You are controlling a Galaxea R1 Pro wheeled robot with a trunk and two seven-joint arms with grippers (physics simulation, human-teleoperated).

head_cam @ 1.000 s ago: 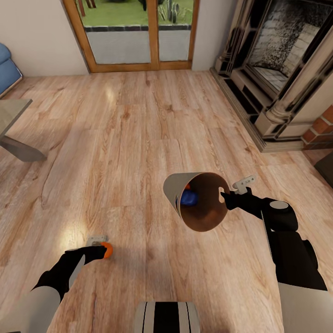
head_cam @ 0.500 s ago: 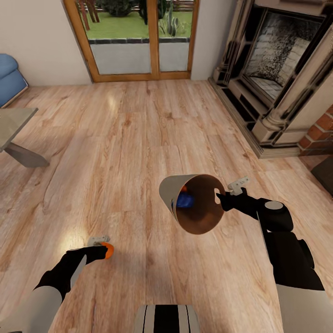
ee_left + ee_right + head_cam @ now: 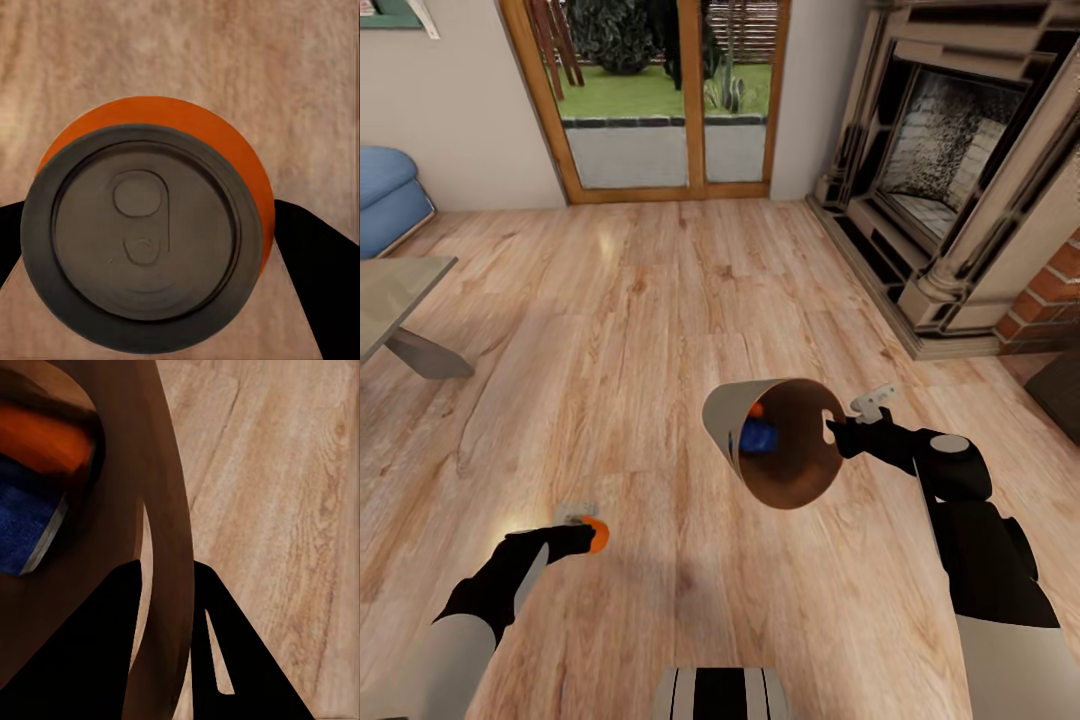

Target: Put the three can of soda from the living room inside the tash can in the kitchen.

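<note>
Right gripper pinched the rim of the tilted trash can, held above the wood floor; blue can and what looked like an orange can lay inside. Left gripper clamped another orange soda can.

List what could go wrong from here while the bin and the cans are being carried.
1. The trash can hangs tilted, mouth sideways, with the right end effector pinching its rim by the handle cutout; the blue can and the orange can inside could roll out.
2. That thin rim grip might slip or let the bin swing.
3. The left end effector holds the third orange can near one end, so a jolt could drop it.
</note>
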